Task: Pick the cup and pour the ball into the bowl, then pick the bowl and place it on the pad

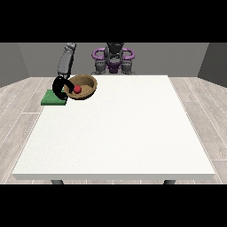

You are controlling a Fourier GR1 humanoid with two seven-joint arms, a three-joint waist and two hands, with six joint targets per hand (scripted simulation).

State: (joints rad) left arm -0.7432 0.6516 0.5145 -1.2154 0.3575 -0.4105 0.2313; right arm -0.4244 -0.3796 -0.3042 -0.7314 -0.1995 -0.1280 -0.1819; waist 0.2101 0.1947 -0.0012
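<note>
White table, wood floor, grey walls.

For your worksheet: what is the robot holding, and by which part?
The robot hand at the view's left holds the brown bowl, red ball inside, by its left rim.

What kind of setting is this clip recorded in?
Probably a bare test room set up for tabletop manipulation: a large white table on wood-plank flooring with plain grey walls, and only a bowl and green pad laid out.

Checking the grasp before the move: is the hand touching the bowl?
Touching. In the front view the hand at the view's left curls a finger over the rim of the bowl, which holds the red ball.
</note>
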